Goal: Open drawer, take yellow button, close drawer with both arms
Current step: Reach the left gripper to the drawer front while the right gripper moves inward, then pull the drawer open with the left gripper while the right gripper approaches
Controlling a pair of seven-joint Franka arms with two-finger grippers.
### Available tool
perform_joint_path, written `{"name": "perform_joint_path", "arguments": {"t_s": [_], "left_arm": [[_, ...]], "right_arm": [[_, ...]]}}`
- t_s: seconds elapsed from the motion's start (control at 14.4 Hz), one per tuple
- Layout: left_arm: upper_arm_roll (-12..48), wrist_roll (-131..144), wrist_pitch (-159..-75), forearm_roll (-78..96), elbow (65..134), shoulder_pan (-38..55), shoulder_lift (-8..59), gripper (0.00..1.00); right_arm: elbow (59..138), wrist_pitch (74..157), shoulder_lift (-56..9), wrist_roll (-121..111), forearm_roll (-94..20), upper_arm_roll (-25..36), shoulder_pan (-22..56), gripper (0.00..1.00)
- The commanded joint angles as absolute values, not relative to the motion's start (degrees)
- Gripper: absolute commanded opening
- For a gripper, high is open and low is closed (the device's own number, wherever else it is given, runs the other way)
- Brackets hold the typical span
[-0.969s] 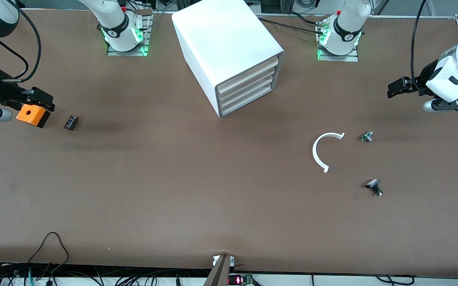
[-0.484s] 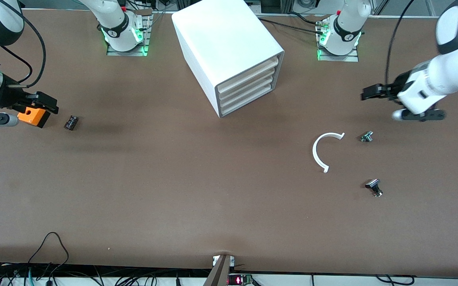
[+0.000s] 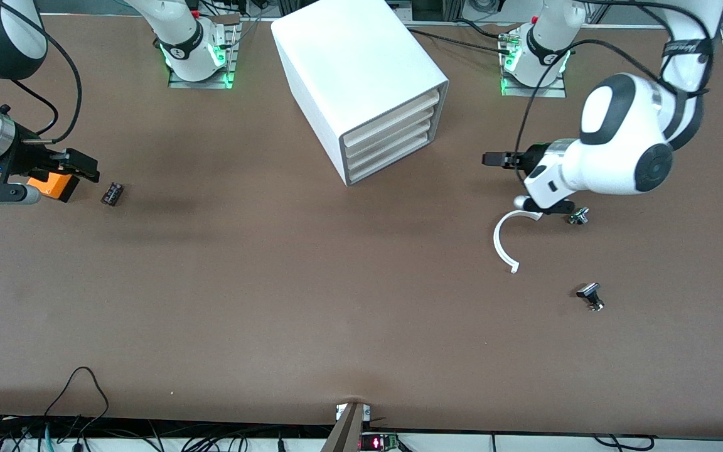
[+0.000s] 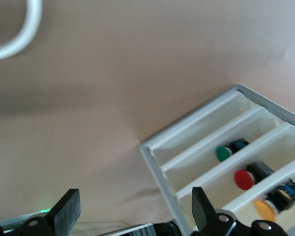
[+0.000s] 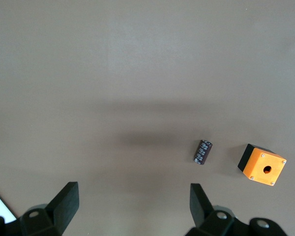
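While the drawer (image 3: 393, 114) sits shut, both claws hang wide open and empty.
Left gripper (image 3: 498, 159) faces the cabinet (image 3: 355, 81); right gripper (image 3: 79, 168) hovers above bare table beside the orange cube (image 3: 54, 186).

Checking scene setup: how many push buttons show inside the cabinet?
3, all in the left wrist view, one per level of the cabinet: the green button, the red button next, then the orange button. The remaining level looks empty; more may be hidden deeper.

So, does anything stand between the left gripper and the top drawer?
Nothing visible does. The left gripper, jaws open, is over bare table facing the drawer, which is shut. The white curved piece lies nearer to the front camera, off that line. The right gripper is over bare table beside the orange cube.
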State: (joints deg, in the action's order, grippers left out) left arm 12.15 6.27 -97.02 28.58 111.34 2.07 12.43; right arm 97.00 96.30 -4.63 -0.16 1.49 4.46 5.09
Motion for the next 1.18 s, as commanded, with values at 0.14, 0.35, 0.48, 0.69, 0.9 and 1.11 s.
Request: {"name": "perform_joint_path", "arguments": {"t_s": [0.14, 0.35, 0.48, 0.69, 0.9, 1.11], "left_arm": [[14.2, 5.4, -96.9, 37.3, 113.6, 6.2, 15.1, 1.00], [19.5, 4.4, -97.0, 43.5, 115.3, 6.4, 15.4, 1.00], [21.6, 2.2, -97.0, 47.0, 116.1, 6.4, 15.2, 1.00], [21.7, -2.9, -97.1, 47.2, 117.4, 6.4, 15.3, 1.00], [21.7, -9.9, -97.1, 48.7, 120.0, 6.3, 15.2, 0.99], [21.7, -13.4, -96.9, 51.8, 121.9, 6.3, 15.1, 0.94]], "right_arm": [[95.5, 97.2, -6.1, -4.0, 0.5, 4.4, 6.8, 1.00], [95.3, 98.3, -7.6, -4.2, -3.3, 4.4, 7.2, 1.00], [95.1, 98.3, -8.4, -4.1, -3.4, 4.4, 9.3, 1.00], [93.3, 98.3, -9.7, -4.2, -2.9, 4.4, 11.4, 1.00], [92.7, 98.3, -10.4, -10.1, -3.5, 4.5, 11.3, 1.00], [92.6, 98.5, -10.5, -12.3, -3.9, 4.3, 12.5, 1.00]]}}
